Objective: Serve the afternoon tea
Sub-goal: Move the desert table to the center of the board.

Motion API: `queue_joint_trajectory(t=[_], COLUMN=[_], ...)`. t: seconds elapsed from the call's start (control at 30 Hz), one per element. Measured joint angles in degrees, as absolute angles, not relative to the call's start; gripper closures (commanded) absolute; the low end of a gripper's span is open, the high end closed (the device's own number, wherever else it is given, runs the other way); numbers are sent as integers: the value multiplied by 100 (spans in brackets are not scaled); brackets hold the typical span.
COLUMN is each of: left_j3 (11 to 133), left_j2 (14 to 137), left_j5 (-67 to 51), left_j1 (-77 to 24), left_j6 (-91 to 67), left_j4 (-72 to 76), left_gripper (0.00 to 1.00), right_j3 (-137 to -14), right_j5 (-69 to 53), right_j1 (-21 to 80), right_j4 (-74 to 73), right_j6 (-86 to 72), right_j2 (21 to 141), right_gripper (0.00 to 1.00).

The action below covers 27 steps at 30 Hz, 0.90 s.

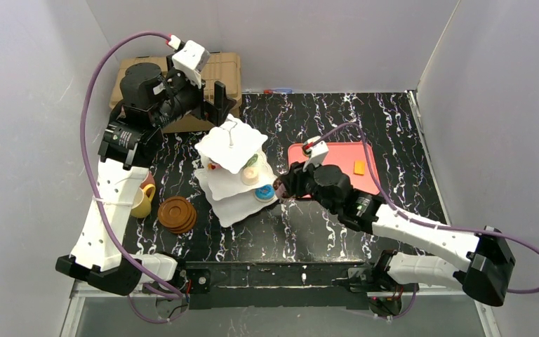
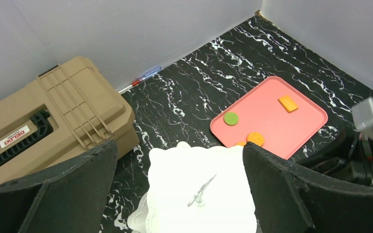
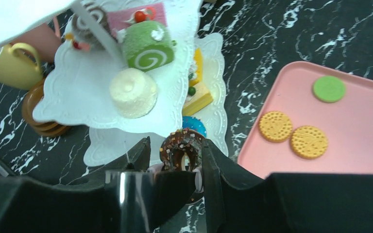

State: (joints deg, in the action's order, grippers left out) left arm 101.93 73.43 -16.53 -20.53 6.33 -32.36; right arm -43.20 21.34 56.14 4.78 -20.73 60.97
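Note:
The white three-tier stand (image 1: 230, 151) stands mid-table with toy pastries on its lower tiers: a green roll (image 3: 148, 48), a cream cake (image 3: 132, 92) and a blue doughnut (image 3: 194, 125). My right gripper (image 3: 177, 153) is shut on a chocolate sprinkled doughnut (image 3: 182, 148), held upright at the right edge of the bottom tier (image 3: 102, 145). In the top view this gripper (image 1: 284, 186) sits just right of the stand. My left gripper (image 2: 178, 146) hangs open above the top plate (image 2: 199, 194) and its wire loop (image 2: 201, 190), holding nothing. A yellow cup (image 1: 140, 203) and brown saucers (image 1: 177, 214) lie left of the stand.
A pink-red tray (image 1: 337, 165) right of the stand carries two biscuits (image 3: 275, 126), a green disc (image 3: 329, 89) and an orange piece (image 1: 358, 166). A tan hard case (image 1: 217, 70) fills the back left corner. A screwdriver (image 1: 277, 90) lies by the back wall.

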Motion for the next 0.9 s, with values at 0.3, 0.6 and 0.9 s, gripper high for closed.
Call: queue_joint_trajectory(t=[0.3,0.6,0.9], left_j3=[10252,10114,9684], left_j2=[7343,7264,7203], left_j5=[-1653,-1680,-1737], left_j1=[-1968,-1918,-1824], left_j6=[633,707,812], left_j4=[-3295,-3341,-3433], left_gripper=[1,1,1], right_j3=[-4115,-3776,-3758], right_j5=[2458,3223,3369], right_j1=[6361,6490,6770], right_j4=[1271,1118,1422], right_j6=[-2305,-2532,-2707], right_j2=[6678,6152,6423], right_gripper=[65,64,64])
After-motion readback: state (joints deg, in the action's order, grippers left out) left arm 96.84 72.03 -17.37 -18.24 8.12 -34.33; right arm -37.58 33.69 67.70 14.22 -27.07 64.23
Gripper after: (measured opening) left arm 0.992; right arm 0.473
